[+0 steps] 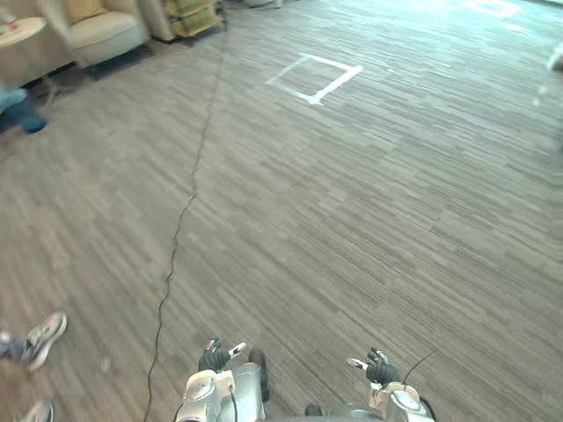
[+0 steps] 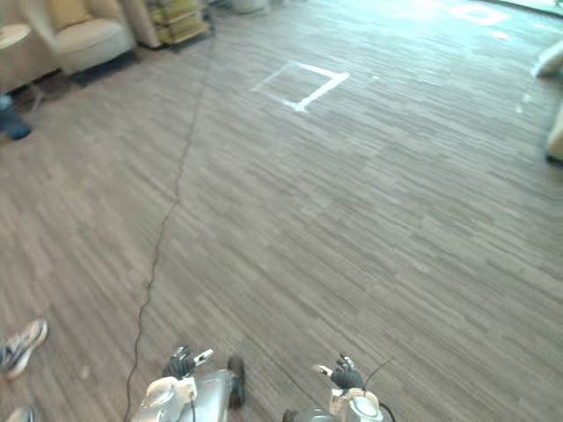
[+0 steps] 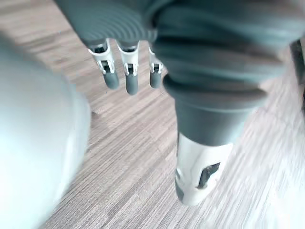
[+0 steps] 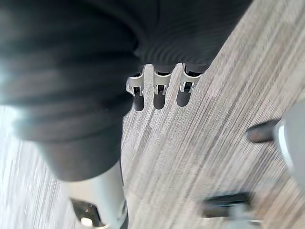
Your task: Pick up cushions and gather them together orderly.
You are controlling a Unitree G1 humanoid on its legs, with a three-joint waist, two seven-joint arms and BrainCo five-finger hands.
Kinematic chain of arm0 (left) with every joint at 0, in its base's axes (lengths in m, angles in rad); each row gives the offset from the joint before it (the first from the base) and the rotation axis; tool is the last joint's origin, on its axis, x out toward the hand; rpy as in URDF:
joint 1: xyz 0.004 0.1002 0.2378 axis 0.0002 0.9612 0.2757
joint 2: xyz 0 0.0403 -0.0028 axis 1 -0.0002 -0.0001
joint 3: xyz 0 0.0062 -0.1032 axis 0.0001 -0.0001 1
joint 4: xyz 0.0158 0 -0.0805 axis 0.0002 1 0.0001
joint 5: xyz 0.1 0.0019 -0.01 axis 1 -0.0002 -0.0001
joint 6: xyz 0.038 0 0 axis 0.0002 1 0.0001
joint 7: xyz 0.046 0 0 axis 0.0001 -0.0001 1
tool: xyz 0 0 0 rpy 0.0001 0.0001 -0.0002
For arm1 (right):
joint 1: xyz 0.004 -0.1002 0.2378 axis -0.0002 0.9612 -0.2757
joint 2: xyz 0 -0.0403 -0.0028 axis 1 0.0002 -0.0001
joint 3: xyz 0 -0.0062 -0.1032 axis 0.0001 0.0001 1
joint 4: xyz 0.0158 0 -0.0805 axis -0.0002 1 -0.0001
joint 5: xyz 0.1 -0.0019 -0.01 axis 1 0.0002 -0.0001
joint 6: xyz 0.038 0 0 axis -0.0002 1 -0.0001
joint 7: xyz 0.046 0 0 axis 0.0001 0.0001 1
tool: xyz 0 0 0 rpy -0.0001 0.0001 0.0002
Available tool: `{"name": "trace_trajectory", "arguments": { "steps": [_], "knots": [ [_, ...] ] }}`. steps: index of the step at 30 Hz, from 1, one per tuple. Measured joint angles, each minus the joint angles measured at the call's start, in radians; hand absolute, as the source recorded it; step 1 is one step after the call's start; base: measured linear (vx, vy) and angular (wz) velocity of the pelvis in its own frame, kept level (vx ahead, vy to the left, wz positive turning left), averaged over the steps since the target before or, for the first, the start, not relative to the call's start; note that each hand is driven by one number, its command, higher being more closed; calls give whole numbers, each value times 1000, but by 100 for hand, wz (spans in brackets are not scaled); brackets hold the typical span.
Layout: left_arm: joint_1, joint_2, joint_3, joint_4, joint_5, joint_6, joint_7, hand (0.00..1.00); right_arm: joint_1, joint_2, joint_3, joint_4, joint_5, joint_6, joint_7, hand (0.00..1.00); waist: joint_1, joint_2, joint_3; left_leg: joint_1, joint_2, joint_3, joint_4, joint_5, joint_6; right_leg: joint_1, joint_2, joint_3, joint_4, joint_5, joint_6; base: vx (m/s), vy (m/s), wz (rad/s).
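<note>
My left hand [image 1: 214, 356] and right hand [image 1: 380, 367] hang low at the near edge of the wood-pattern floor. Both are open. In the wrist views the left hand's fingers [image 3: 126, 76] and the right hand's fingers [image 4: 159, 93] are relaxed over bare floor and hold nothing. A pale cushion-like shape [image 2: 551, 58] lies at the far right edge, and another pale shape [image 2: 556, 132] sits just below it. Both are cut off by the frame. A yellowish cushion [image 1: 84, 9] rests against the back of a beige armchair [image 1: 106, 33] at the far left.
A white tape square [image 1: 315, 76] marks the floor ahead. A round table [image 1: 18, 31] and a yellow shelf unit [image 1: 195, 18] stand at the back left. A person's shoes [image 1: 40, 338] are at the near left, and a blue bin-like object [image 1: 19, 105] is farther back.
</note>
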State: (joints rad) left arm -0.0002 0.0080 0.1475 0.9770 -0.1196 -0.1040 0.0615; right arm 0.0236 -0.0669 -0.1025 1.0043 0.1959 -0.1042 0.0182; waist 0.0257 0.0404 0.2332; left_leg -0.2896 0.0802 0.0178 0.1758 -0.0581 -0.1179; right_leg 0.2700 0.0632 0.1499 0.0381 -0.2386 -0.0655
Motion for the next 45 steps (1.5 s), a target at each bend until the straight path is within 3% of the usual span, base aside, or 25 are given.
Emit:
{"name": "trace_trajectory", "arguments": {
  "steps": [2,4,5,6,8,9,11,13,17,18,19,21,23,26,28,31,32,34,36,37,40,41,42,43,45],
  "knots": [
    [2,26,-10,17,1,1,1,0,15,16,2,6,0,1,0,0,11,-38,-42,-5,-24,44,82,74,50,-26,-48,54,122,-80,55,745,381,-94],
    [6,47,-7,23,1,2,5,0,23,37,9,4,-2,-1,2,0,15,-93,-66,40,-47,128,90,18,79,-158,-84,54,415,-95,110,709,301,-94],
    [5,57,-10,36,1,3,9,0,12,39,28,12,-2,0,3,0,10,-109,-63,110,-69,165,88,-23,110,-259,-106,43,680,-37,227,560,243,-72],
    [4,57,-13,38,1,4,13,0,7,33,31,12,-2,0,3,0,4,-106,-61,142,-75,165,86,-42,116,-289,-114,29,771,-15,262,624,264,-65],
    [3,55,-41,65,1,11,18,0,-8,18,38,2,-11,-1,10,0,-22,-82,-39,267,-73,167,68,-92,130,-338,-129,-54,960,-13,239,363,147,-30],
    [3,56,-56,77,1,13,21,0,-7,15,41,-10,-32,-3,10,0,-26,-69,-31,356,-70,181,14,-104,135,-380,-160,-137,1019,-31,184,333,100,-36],
    [4,56,-59,77,1,23,23,0,-28,2,77,-9,-40,-3,14,0,-26,-63,-27,487,-51,218,-97,-104,135,-468,-183,-254,952,-74,110,438,85,-44],
    [-4,56,-65,76,1,24,24,0,-38,3,77,-14,-40,-8,16,0,-34,-60,-26,518,-25,231,-131,-119,124,-557,-182,-330,792,-79,104,420,-18,-19],
    [-13,46,-98,87,5,29,22,0,-53,-17,71,-11,-37,-8,14,0,-52,-64,-14,624,-6,273,-171,-214,70,-662,-194,-380,240,179,120,496,-144,-23],
    [-9,47,-98,90,7,28,22,0,-50,-18,67,-13,-35,-9,15,0,-57,-63,-15,636,-7,273,-171,-222,77,-667,-194,-376,248,214,118,460,-141,-7],
    [-3,45,-97,105,13,28,20,0,-52,-19,68,-12,-38,-12,15,0,-74,-59,-18,654,4,253,-119,-224,84,-672,-179,-359,317,282,69,614,-249,-7],
    [-12,19,-92,114,21,27,18,0,-53,-25,65,-26,-41,-14,15,0,-75,-25,-18,590,58,204,88,-212,64,-670,-156,-366,396,206,14,659,-334,-17],
    [-21,3,-79,112,24,23,13,0,-53,-50,69,-40,-40,-6,15,0,-73,26,2,423,129,83,550,-17,-105,-575,-103,-365,421,106,-31,596,-284,-31],
    [-20,0,-49,88,14,21,13,0,-51,-50,74,-19,-39,1,13,0,-60,32,30,313,169,122,858,-75,-87,-365,-40,-320,329,63,-63,635,-154,-63],
    [-12,9,-46,55,13,20,14,0,-46,-36,78,-1,-39,2,12,0,-44,11,24,226,144,185,846,-128,-40,-247,-33,-270,233,60,-60,528,-97,-72],
    [-1,8,-46,10,4,0,16,0,-47,-27,80,8,-39,8,11,0,-18,8,22,95,78,232,463,-162,3,-102,-32,-185,70,73,-27,556,7,-87],
    [6,7,-46,7,1,0,19,0,-47,-24,90,9,-40,11,10,0,-17,13,20,77,38,185,148,-102,-12,-39,-30,-150,9,64,-13,503,97,-66],
    [8,7,-49,5,1,0,21,0,-45,-26,107,9,-41,11,9,0,-13,24,13,43,31,136,33,-49,-43,-1,-20,-131,-33,55,0,434,158,-53],
    [8,13,-59,4,2,0,22,0,-24,-18,115,9,-41,12,9,0,10,22,-15,2,15,108,44,119,38,70,-36,-98,-56,1,52,751,354,-63],
    [9,29,-60,10,2,1,21,0,-9,-8,116,11,-41,12,8,0,14,-25,-41,13,-23,117,35,141,93,53,-83,-91,-2,-21,82,694,299,-38],
    [10,41,-59,16,1,1,22,0,8,2,115,12,-41,11,10,0,16,-62,-66,37,-58,154,69,60,129,-62,-119,-73,270,-21,100,657,245,-10],
    [10,48,-59,17,1,1,23,0,4,7,112,14,-42,11,9,0,19,-76,-60,75,-71,167,69,24,128,-114,-129,-68,431,-13,151,584,216,-13],
    [10,62,-62,24,1,4,24,0,-2,9,111,12,-45,10,11,0,8,-97,-49,189,-107,173,51,-36,147,-243,-161,-54,812,95,291,691,250,-9],
    [10,62,-69,31,1,5,24,0,-2,5,111,10,-46,10,12,0,4,-93,-46,223,-110,169,44,-50,150,-266,-168,-67,886,91,278,647,206,5],
    [14,58,-104,50,1,6,24,0,-5,-15,113,-10,-55,0,13,0,-6,-61,-27,395,-105,149,-36,-73,161,-351,-211,-178,1021,27,161,492,107,9]
  ]
}}
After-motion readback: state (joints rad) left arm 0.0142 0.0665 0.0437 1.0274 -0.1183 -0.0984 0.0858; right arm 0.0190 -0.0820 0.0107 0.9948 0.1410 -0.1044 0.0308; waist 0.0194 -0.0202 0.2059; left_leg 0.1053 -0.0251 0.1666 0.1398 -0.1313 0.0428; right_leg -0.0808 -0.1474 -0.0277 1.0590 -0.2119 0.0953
